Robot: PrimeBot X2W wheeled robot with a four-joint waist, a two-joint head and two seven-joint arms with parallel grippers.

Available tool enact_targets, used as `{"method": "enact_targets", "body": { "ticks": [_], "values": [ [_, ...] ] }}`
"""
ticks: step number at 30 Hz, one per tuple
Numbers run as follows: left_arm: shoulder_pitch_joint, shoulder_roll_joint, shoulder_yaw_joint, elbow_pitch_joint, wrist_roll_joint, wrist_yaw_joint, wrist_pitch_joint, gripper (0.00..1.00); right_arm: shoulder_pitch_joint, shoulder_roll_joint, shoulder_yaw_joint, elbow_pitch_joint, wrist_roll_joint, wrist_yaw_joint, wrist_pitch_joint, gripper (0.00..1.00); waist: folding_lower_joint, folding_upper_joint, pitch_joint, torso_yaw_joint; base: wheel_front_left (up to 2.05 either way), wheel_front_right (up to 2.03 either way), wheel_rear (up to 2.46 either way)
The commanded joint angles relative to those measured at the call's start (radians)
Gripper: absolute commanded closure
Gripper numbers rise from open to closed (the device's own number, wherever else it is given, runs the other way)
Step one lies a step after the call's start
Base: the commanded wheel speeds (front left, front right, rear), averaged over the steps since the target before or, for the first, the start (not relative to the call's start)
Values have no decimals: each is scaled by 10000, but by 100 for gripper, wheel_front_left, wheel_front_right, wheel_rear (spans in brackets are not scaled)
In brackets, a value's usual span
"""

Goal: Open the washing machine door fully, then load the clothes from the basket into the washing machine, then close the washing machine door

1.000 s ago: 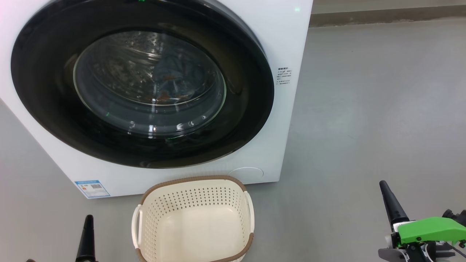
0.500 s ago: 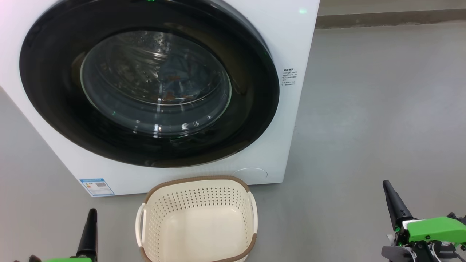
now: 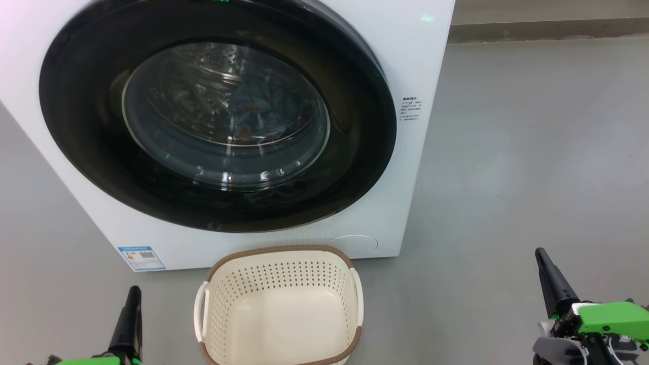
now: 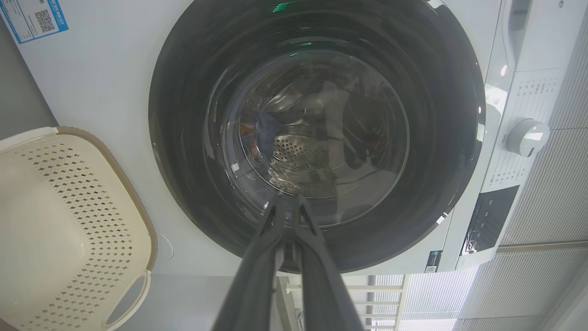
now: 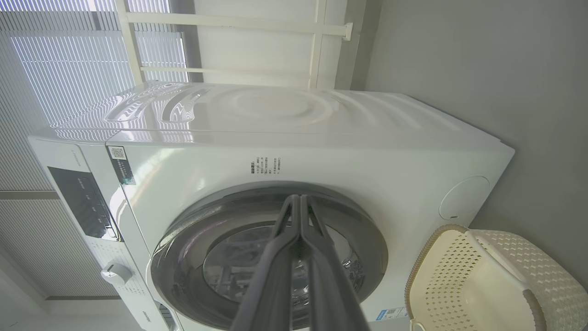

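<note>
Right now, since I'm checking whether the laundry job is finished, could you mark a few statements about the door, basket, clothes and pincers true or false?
The washing machine door is shut. True.
The basket holds clothes. False: it is empty; the clothes show behind the door, inside the drum.
The left pincer and right pincer are shut, holding nothing. True.
The basket lies tipped over. False: it stands upright on the floor before the washing machine.
</note>
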Motion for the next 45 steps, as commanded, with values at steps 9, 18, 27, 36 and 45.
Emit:
{"method": "enact_targets", "body": {
  "ticks": [9,18,27,36,45],
  "values": [
    [-491,89,241,-332,-254,6,85,100,-530,-78,74,-308,201,4,118,100,-1,-1,-5,16,0,0,0],
    [-491,89,241,-332,-254,6,85,100,-531,-66,56,-307,187,4,132,100,-1,-1,-5,16,0,0,0],
    [-491,89,241,-332,-254,6,85,100,-533,-54,40,-306,173,4,145,100,-1,-1,-5,16,0,0,0],
    [-491,89,241,-332,-254,6,85,100,-534,-42,24,-305,159,4,158,100,-1,-1,-5,16,0,0,0],
    [-491,89,242,-332,-254,6,85,100,-535,-31,8,-304,146,4,170,100,-1,-1,-5,16,0,0,0]
  ]
}}
